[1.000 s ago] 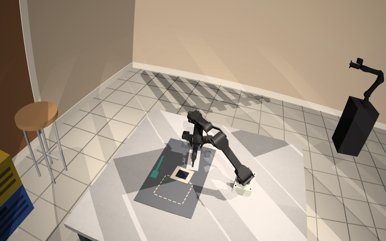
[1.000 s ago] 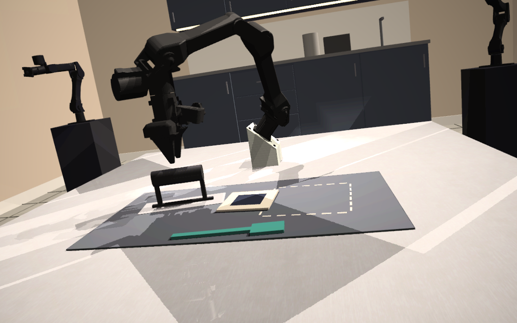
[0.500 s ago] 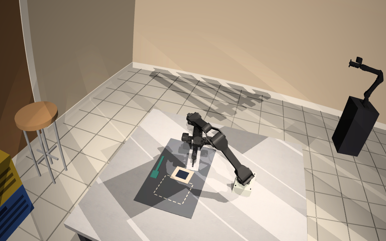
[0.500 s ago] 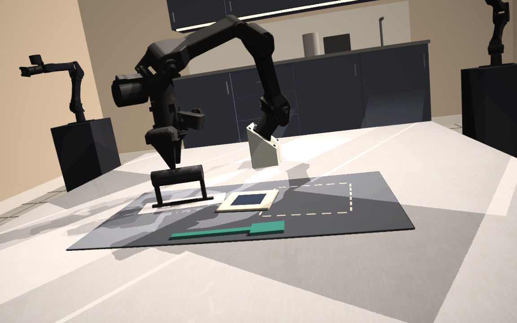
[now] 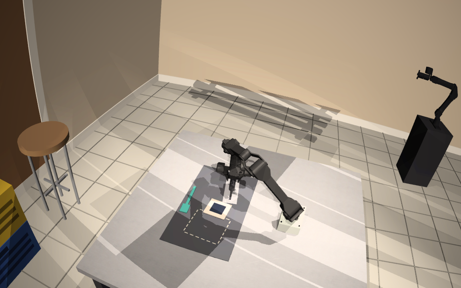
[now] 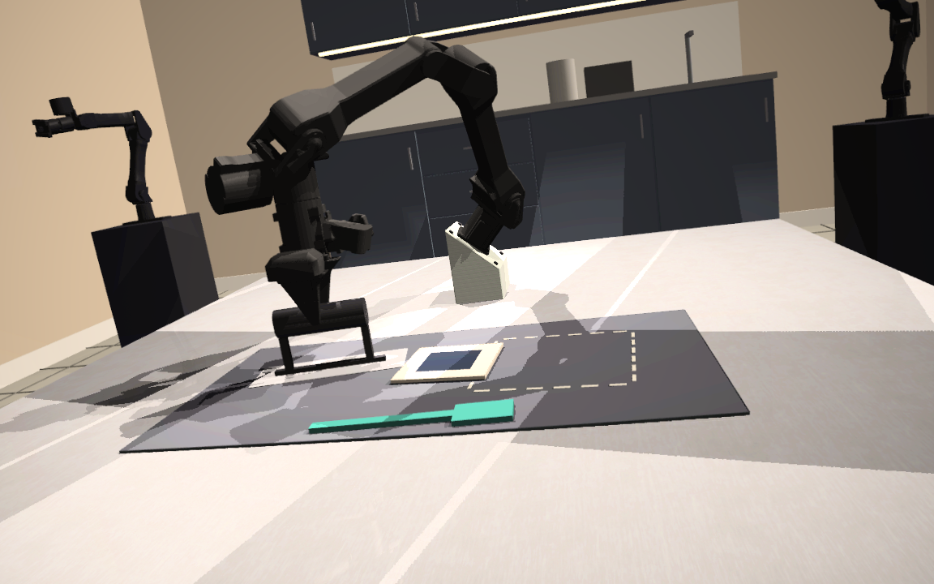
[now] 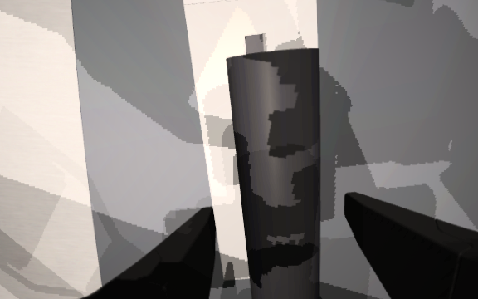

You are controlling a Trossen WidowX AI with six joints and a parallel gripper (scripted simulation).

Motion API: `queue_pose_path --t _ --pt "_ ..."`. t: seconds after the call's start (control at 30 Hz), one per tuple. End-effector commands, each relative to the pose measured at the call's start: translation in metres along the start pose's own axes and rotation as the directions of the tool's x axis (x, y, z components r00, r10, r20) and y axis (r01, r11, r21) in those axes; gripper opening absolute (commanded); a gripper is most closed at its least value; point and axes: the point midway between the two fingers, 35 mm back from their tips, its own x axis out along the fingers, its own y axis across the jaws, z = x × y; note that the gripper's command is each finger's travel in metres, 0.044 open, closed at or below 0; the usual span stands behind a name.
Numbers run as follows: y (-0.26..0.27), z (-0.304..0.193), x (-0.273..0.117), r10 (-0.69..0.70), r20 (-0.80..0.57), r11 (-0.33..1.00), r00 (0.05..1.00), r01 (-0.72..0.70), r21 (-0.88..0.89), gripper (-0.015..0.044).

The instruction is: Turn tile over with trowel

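The open tool [image 5: 232, 181] [image 6: 319, 319] [image 7: 279, 210] straddles the raised black cylindrical handle of the pale-bladed trowel [image 5: 232, 187] [image 6: 356, 312] [image 7: 276, 124], presumably aligned for gripping. The cream square tile [image 5: 207, 212] [image 6: 406, 375], dark mark upward, lies flat on the grey mat [image 5: 175, 233] [image 6: 702, 384] [image 7: 119, 166], overlapping the outline's edge. Finger-to-handle contact cannot be confirmed; the tile's underside is hidden.

Tile [image 5: 210, 213] [image 6: 404, 376] between trowel handle [image 6: 472, 74] and outline.Tile [image 5: 217, 209] [image 6: 448, 361] on mat [image 5: 175, 233] [image 6: 688, 377] [image 7: 131, 166] between trowel [image 5: 235, 197] [image 6: 350, 315] [image 7: 280, 124] and dashed outline [image 5: 201, 237] [image 6: 633, 356]

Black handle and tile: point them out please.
black handle [image 6: 293, 320] [image 7: 260, 108]: exterior and wrist views, side of the round grip
tile [image 5: 217, 209] [image 6: 448, 361]: top and exterior views, dark central square
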Motion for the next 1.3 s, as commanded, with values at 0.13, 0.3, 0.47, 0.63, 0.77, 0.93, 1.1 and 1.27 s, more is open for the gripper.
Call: queue_pose_path --t 0.13,0.3,0.47,0.63,0.77,0.93,1.1,1.27 --pt "0.0002 0.0006 0.006 -0.002 0.004 1.0 1.0 0.002 0.005 0.0191" --pt "0.0002 0.0006 0.006 -0.002 0.004 1.0 1.0 0.002 0.005 0.013" --pt "0.0002 0.0006 0.006 -0.002 0.004 1.0 1.0 0.002 0.005 0.013" --pt "0.0002 0.0006 0.006 -0.002 0.004 1.0 1.0 0.002 0.005 0.013" --pt "0.0002 0.0006 0.006 -0.002 0.004 1.0 1.0 0.002 0.005 0.013" --pt "0.0002 0.0006 0.006 -0.002 0.004 1.0 1.0 0.002 0.005 0.013" --pt "0.0002 0.0006 0.006 -0.002 0.004 0.994 1.0 0.002 0.107 0.013" --pt "0.0002 0.0005 0.006 -0.002 0.004 0.968 1.0 0.001 0.251 0.013"
